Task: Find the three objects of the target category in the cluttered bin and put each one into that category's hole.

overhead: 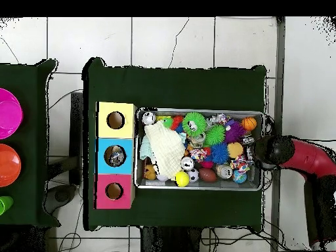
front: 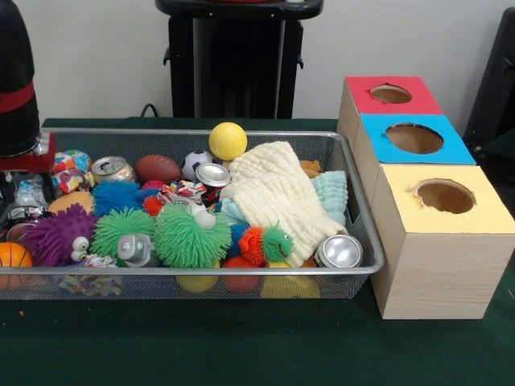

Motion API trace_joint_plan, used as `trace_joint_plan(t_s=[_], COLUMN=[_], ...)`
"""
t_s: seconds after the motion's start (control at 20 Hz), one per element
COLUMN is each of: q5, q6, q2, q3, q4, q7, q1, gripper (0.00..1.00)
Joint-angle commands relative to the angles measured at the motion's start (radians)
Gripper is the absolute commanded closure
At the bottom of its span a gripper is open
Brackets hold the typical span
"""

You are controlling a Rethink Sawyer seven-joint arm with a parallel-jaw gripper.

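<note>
Search step in hand. Tool (overhead: 268,150) at wire-mesh bin's (front: 364,217) end farthest from boxes; opening and grasp indiscernible. Crushed cans (front: 339,251) among toys, one beside the cloth (front: 273,191). Next: descend onto a can, carry to blue-topped hole (front: 414,138).

Arm's black and red bulk (front: 18,80) at the left edge, over the basket's (front: 366,241) end; claw itself not made out. Away from it across the basket: cream cloth (front: 278,197), yellow ball (front: 228,141), a can (front: 339,252). Farthest off: red (front: 390,95), blue (front: 414,138) and yellow (front: 444,197) boxes on the green counter (front: 241,346).
</note>
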Motion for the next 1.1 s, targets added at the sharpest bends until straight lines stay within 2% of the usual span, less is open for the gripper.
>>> trace_joint_plan(t_s=[0.05,0.25,0.4,0.65,0.85,1.1], q5=[-0.094,-0.093,-0.095,-0.135,-0.126,-0.129], q6=[-0.196,-0.191,-0.237,-0.245,-0.272,-0.368], q2=[0.141,0.144,0.142,0.143,0.163,0.168], q3=[0.116,0.13,0.155,0.147,0.206,0.301], q4=[0.059,0.055,0.075,0.061,0.076,0.147], q7=[-0.214,-0.209,-0.213,-0.214,-0.251,-0.288], q1=[-0.035,-0.037,-0.057,-0.041,-0.086,-0.173], gripper=[0.0,0.0,0.0,0.0,0.0,0.0])
